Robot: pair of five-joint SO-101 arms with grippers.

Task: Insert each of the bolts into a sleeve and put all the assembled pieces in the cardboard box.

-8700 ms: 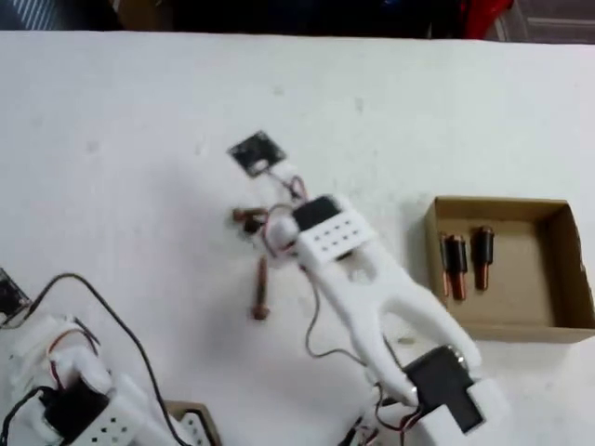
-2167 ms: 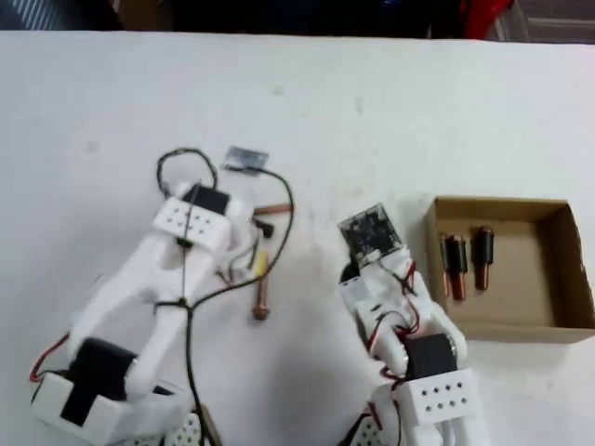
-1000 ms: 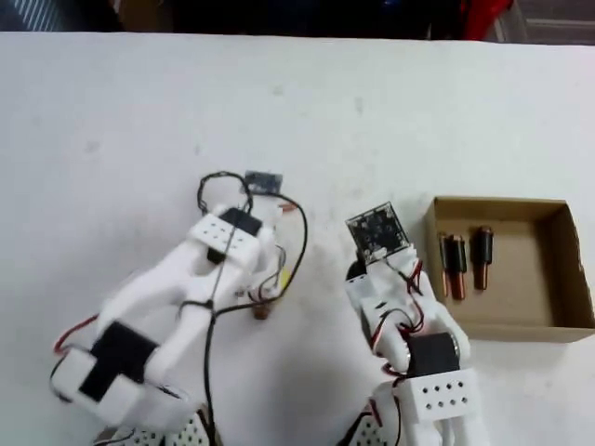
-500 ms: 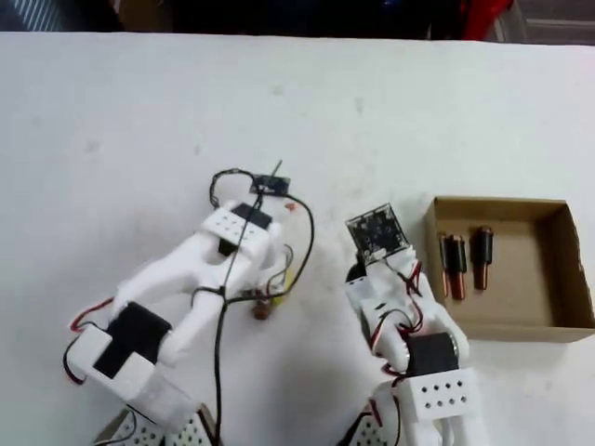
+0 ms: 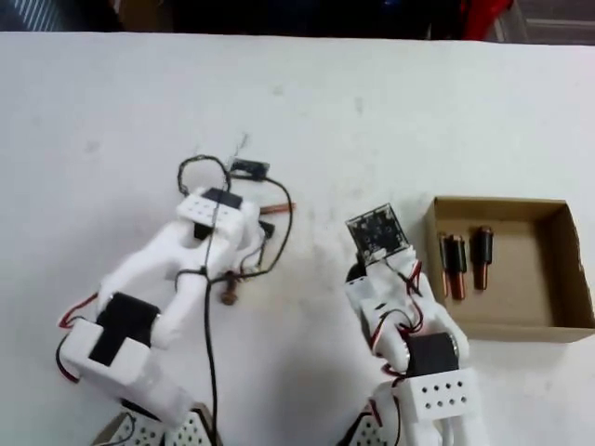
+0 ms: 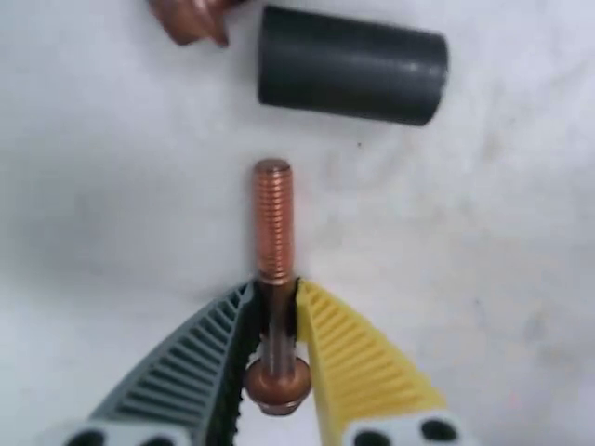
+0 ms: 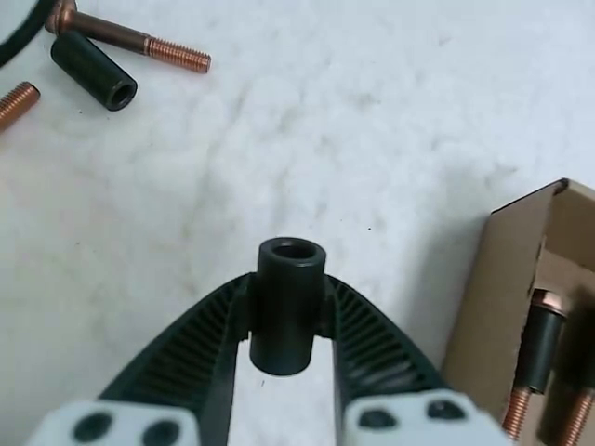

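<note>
My left gripper point(image 6: 274, 295) pinches 1 bolt point(image 6: 272, 214) near its head, thread free; my right gripper point(image 7: 288, 290) clamps 1 sleeve point(image 7: 289, 274), bore exposed for insertion.

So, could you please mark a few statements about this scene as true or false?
1. The left gripper is shut on a bolt. True.
2. The right gripper is open and empty. False: the right gripper is shut on a black sleeve.
3. The cardboard box is empty. False: assembled pieces lie in the cardboard box.
4. A loose sleeve lies on the table beyond the held bolt's threaded tip. True.
</note>
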